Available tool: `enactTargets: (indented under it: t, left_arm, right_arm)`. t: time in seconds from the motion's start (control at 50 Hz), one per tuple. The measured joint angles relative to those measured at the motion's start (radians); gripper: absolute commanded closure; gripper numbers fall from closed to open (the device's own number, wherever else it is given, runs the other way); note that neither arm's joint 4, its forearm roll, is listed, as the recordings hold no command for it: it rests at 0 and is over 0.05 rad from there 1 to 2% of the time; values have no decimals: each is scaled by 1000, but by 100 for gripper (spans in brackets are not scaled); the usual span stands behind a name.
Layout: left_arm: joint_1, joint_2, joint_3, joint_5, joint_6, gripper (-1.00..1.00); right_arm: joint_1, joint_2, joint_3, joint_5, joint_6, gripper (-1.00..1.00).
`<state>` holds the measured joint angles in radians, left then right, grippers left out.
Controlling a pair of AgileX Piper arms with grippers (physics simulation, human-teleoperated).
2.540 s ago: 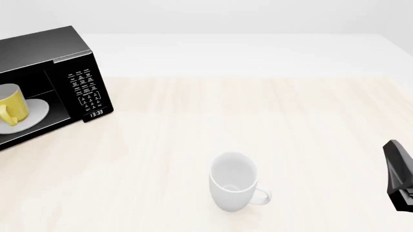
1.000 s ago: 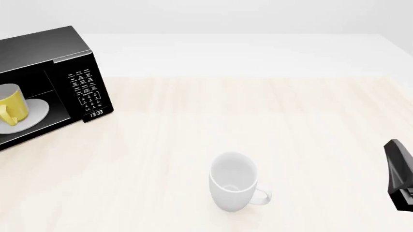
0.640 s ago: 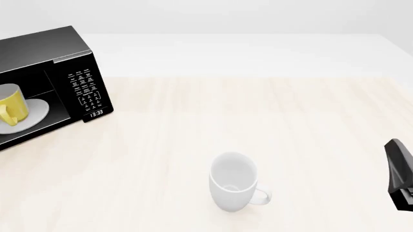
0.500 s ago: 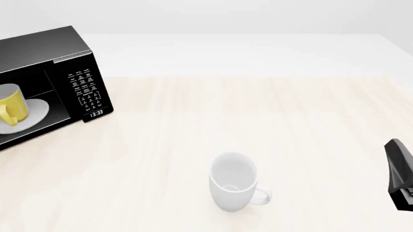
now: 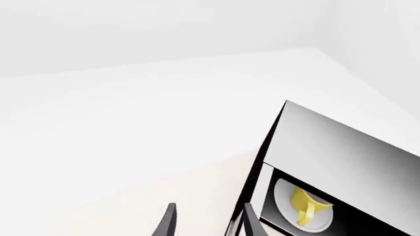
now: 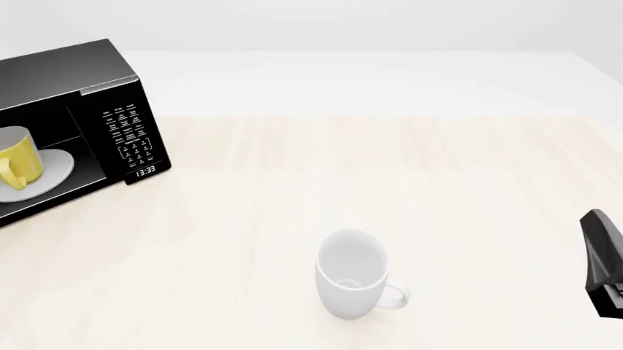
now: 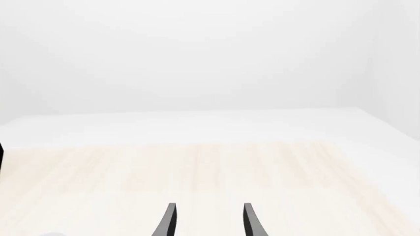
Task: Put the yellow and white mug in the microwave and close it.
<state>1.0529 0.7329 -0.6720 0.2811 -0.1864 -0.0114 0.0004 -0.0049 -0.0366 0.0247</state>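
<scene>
With the yellow and white mug (image 6: 17, 166) sitting on the plate (image 6: 57, 169) inside the microwave (image 6: 87, 87), you are facing the door-closing step, so your left claw (image 5: 204, 221), spread and empty, needs to swing the door shut.

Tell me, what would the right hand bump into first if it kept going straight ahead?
Probably nothing: the right hand is open and points across bare table toward the far edge. Depth is hard to judge.

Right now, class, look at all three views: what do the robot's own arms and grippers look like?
Little shows. Each gripper, left and right, has two thin, dark, blade-like jaws tapering to pointed tips. In the front view only a black, angular piece of the right arm shows at the edge. No cables or markings are visible.
</scene>
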Motion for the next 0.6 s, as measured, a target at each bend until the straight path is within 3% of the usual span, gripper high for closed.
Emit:
enactTargets:
  t: [0.6]
  left_arm:
    - [163,127,30,-94,29,-100]
  right_arm:
    - [0,0,0,0,0,-100]
